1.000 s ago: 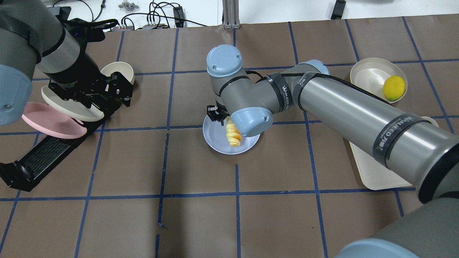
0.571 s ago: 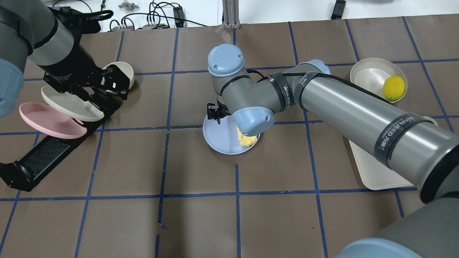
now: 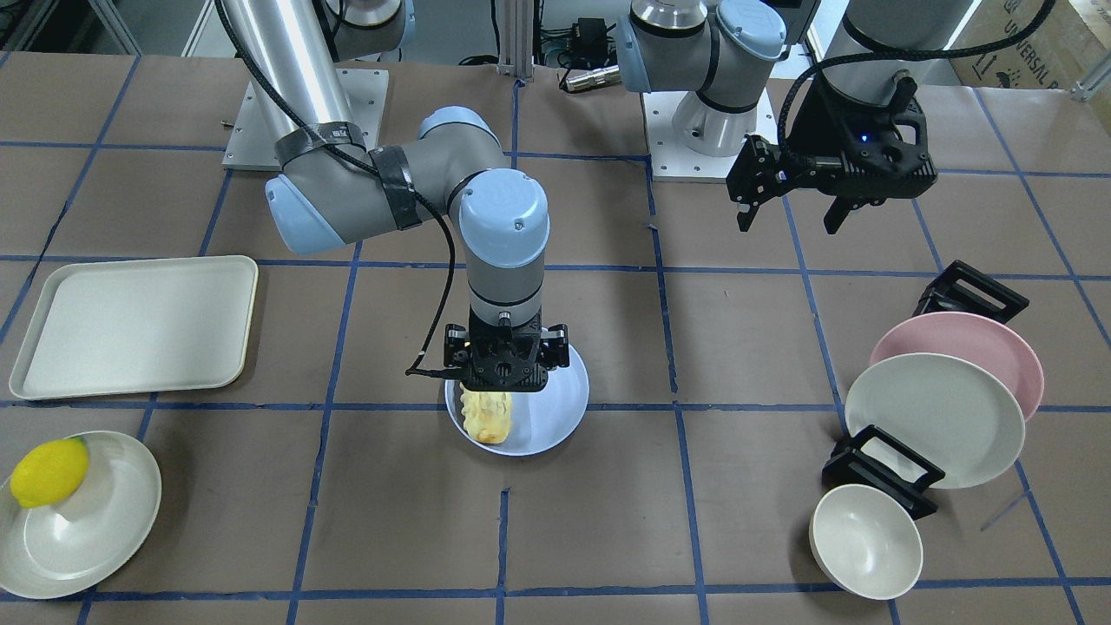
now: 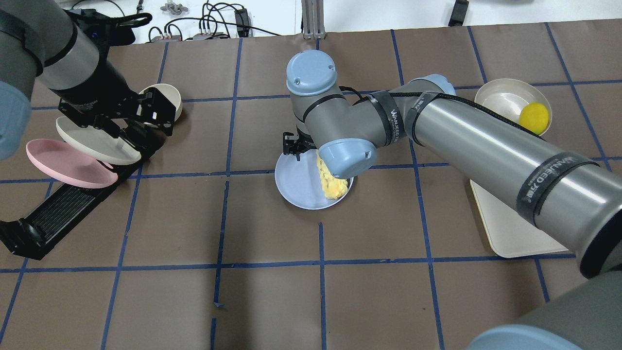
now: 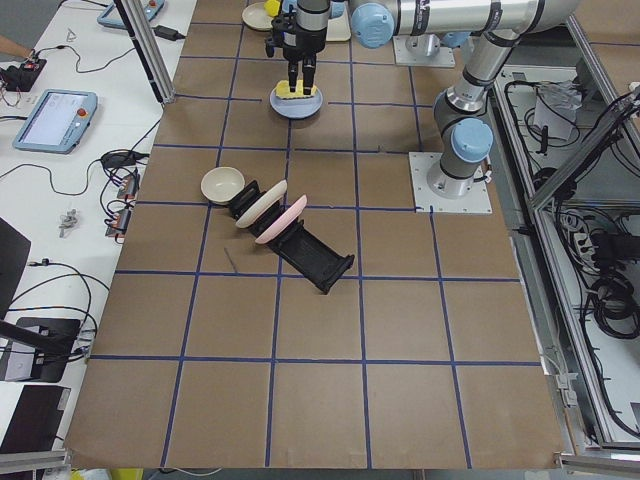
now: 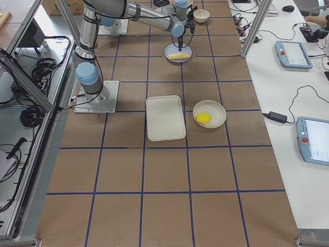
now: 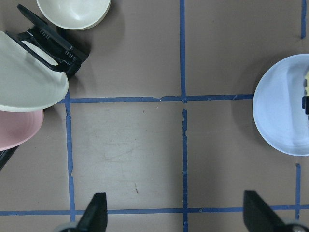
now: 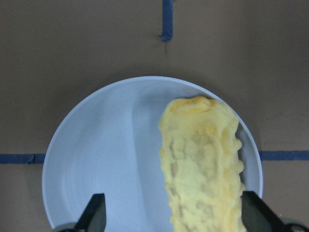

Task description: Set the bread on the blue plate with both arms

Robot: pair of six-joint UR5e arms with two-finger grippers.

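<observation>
Since a second ago the bread (image 4: 334,187) has rolled over. In the overhead view it then showed its orange and cream stripes; now its pale yellow underside faces up. It lies flat on the right part of the blue plate (image 4: 294,182), near the middle of the frame, and a blue joint cap hides its upper end. The right arm's wrist has shifted slightly toward the top of the frame.

The right wrist camera gives what the overhead view hides: the right tool (image 8: 176,217) hangs directly over the plate. Its two fingertips sit far apart at the lower corners of the frame, clamping nothing. The bumpy roll fills the plate's right half and runs off the bottom edge.

Seen from the front, the same tool points straight down at the roll, which lies on the plate's left part in that view.

The left tool (image 3: 792,221) hangs in the air at the upper right of the front view, well apart from the plate. The left wrist camera shows its fingertips spread wide with bare table (image 7: 130,159) between them, and the blue plate at the right edge of the frame.

At the lower right of the front view, a black rack (image 3: 881,469) holds a pink plate (image 3: 998,334) and a cream plate (image 3: 933,421). A cream bowl (image 3: 865,542) stands beside it. At the left lie a cream tray (image 3: 134,325) and a lemon (image 3: 48,471) in a pale dish (image 3: 95,529).
</observation>
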